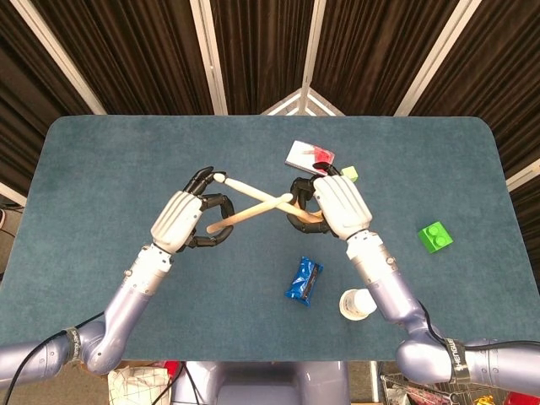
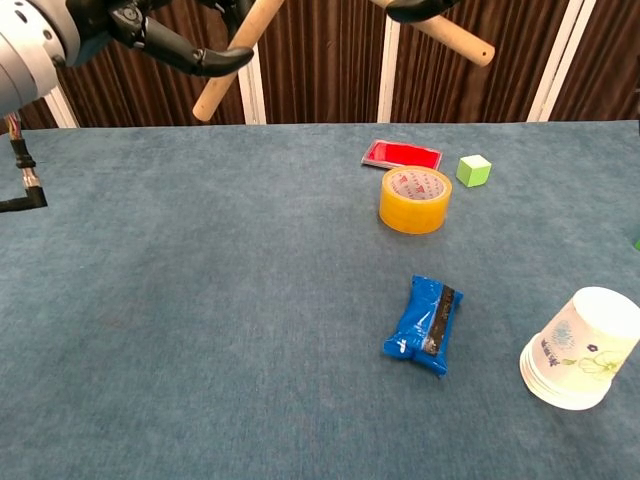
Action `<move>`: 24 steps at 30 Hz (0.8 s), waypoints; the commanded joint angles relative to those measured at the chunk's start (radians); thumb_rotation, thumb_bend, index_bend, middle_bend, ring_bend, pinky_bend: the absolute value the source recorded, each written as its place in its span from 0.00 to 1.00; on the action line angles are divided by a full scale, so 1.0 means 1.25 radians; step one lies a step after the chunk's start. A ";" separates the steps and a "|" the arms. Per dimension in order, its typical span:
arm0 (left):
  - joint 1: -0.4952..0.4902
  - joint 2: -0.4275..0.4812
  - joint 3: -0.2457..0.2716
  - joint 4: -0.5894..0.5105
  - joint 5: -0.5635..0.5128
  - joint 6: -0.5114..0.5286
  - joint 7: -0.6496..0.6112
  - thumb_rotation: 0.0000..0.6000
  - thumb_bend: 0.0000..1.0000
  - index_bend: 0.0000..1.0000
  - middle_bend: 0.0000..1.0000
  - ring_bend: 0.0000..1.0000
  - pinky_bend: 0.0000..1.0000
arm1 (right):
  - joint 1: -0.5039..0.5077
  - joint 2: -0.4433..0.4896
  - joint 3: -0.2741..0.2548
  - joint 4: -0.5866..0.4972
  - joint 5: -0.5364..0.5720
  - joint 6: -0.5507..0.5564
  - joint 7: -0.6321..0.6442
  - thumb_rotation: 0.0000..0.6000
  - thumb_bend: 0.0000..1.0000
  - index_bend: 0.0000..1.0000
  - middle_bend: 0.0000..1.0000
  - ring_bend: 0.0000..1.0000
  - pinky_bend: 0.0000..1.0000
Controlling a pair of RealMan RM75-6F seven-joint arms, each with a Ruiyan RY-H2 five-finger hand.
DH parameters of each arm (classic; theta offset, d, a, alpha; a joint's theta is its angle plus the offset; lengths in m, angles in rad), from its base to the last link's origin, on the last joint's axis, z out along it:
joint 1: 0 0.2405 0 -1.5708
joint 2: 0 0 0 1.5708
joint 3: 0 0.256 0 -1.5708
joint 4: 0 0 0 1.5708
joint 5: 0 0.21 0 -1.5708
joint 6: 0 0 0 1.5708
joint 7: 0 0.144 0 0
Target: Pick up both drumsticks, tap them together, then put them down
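Both hands are raised above the table, each holding a wooden drumstick. My left hand (image 1: pixel 180 221) grips one drumstick (image 1: pixel 249 214) near its butt, and the shaft slants up to the right. My right hand (image 1: pixel 337 206) grips the other drumstick (image 1: pixel 249 191), whose rounded tip ends beside my left hand's fingers. The two sticks cross in an X, apparently touching, just left of my right hand. In the chest view only the left hand (image 2: pixel 120 25), the dark fingers of the right hand (image 2: pixel 415 8) and the two butt ends, left (image 2: pixel 226 66) and right (image 2: pixel 455 37), show at the top edge.
On the blue table (image 2: pixel 200 300) stand a yellow tape roll (image 2: pixel 415 198), a red card (image 2: pixel 401 154) and a small green cube (image 2: pixel 473 170). A blue packet (image 2: pixel 425 325) and a paper cup (image 2: pixel 580 347) lie nearer. A green brick (image 1: pixel 434 237) sits far right.
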 commanded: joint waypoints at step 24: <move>-0.006 -0.004 -0.010 -0.009 -0.026 0.007 0.024 1.00 0.52 0.66 0.62 0.12 0.00 | -0.019 0.022 -0.015 -0.013 -0.059 0.001 0.050 1.00 0.45 0.74 0.65 0.51 0.16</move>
